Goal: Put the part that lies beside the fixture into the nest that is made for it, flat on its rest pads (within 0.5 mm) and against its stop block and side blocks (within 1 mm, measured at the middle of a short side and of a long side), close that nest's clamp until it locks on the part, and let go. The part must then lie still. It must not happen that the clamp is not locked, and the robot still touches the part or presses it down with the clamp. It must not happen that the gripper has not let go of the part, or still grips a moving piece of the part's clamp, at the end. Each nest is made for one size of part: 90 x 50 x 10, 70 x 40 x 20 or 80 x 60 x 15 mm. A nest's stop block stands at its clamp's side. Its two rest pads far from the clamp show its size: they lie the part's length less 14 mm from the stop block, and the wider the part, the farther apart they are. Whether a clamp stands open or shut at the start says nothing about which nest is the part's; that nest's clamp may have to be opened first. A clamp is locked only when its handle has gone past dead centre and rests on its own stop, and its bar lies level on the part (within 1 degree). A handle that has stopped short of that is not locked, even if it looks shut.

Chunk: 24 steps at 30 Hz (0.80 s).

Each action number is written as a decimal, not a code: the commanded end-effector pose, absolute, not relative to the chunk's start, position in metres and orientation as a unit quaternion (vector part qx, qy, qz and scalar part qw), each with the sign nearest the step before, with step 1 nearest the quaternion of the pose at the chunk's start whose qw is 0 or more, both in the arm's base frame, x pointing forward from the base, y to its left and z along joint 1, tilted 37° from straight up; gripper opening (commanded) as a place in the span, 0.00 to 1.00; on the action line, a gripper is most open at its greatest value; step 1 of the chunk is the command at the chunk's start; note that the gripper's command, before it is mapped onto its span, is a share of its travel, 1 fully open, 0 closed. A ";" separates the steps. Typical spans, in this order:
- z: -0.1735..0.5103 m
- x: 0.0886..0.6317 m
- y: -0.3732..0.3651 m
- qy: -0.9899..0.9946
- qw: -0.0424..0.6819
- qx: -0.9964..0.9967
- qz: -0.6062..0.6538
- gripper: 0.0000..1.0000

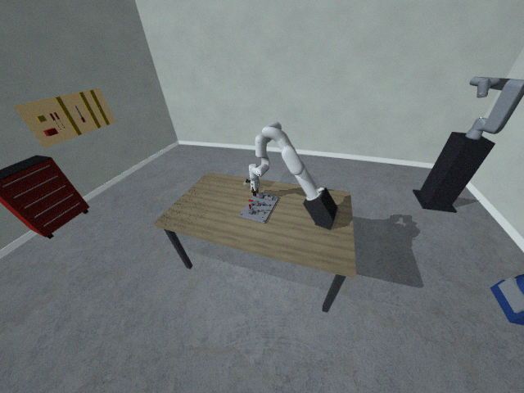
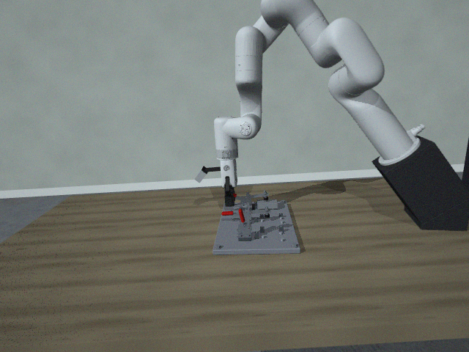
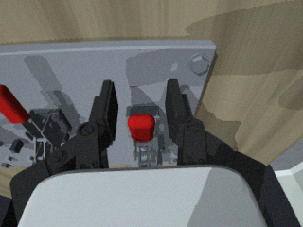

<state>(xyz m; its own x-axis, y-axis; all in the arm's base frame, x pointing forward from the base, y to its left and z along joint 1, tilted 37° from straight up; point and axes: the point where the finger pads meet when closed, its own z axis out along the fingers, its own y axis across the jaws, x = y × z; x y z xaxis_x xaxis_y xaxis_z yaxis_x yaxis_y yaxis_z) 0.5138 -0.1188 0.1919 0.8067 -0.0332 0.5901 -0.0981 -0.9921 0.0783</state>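
The grey fixture plate (image 2: 255, 230) lies on the wooden table and also shows in the top view (image 1: 259, 208). My gripper (image 2: 229, 199) hangs over the plate's far left corner, fingers pointing down. In the wrist view the gripper (image 3: 140, 89) is open, and its two black fingers straddle the red end of the far clamp's handle (image 3: 141, 127) with a gap on each side. A grey block (image 2: 267, 205) that looks like the part lies in the far nest. Two other red handles (image 2: 227, 213) (image 2: 241, 214) stand on the nearer clamps; one shows at the wrist view's left edge (image 3: 11, 105).
The arm's black base block (image 2: 428, 189) stands on the table to the right of the plate. A second arm on a black pedestal (image 1: 454, 169) and a red tool cabinet (image 1: 38, 198) stand on the floor, away from the table.
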 end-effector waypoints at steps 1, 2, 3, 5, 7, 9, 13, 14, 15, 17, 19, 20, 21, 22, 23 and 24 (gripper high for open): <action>0.194 0.514 -0.119 -0.035 0.053 0.948 0.310 0.47; 0.195 0.513 -0.119 -0.035 0.052 0.948 0.310 0.47; 0.196 0.512 -0.119 -0.035 0.053 0.948 0.310 0.47; 0.200 0.510 -0.118 -0.035 0.052 0.948 0.310 0.47; 0.202 0.508 -0.118 -0.035 0.053 0.948 0.310 0.47; 0.205 0.506 -0.117 -0.035 0.053 0.948 0.310 0.47; 0.218 0.496 -0.115 -0.035 0.053 0.948 0.310 0.47; 0.221 0.494 -0.115 -0.035 0.053 0.948 0.310 0.47; 0.225 0.491 -0.114 -0.035 0.053 0.948 0.310 0.47; 0.231 0.487 -0.113 -0.035 0.053 0.948 0.310 0.47; 0.236 0.484 -0.113 -0.035 0.053 0.948 0.310 0.47; 0.238 0.482 -0.112 -0.035 0.053 0.948 0.310 0.47; 0.239 0.481 -0.112 -0.035 0.053 0.948 0.310 0.47; 0.240 0.480 -0.112 -0.035 0.053 0.948 0.310 0.47; 0.241 0.480 -0.112 -0.035 0.053 0.948 0.310 0.47; 0.241 0.480 -0.112 -0.035 0.053 0.948 0.310 0.47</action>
<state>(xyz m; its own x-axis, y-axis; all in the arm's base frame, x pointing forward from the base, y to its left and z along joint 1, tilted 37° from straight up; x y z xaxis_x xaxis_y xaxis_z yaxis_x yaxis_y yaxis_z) 0.4827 -0.1130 0.2359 0.8054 -0.0325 0.5919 -0.0957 -0.9925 0.0756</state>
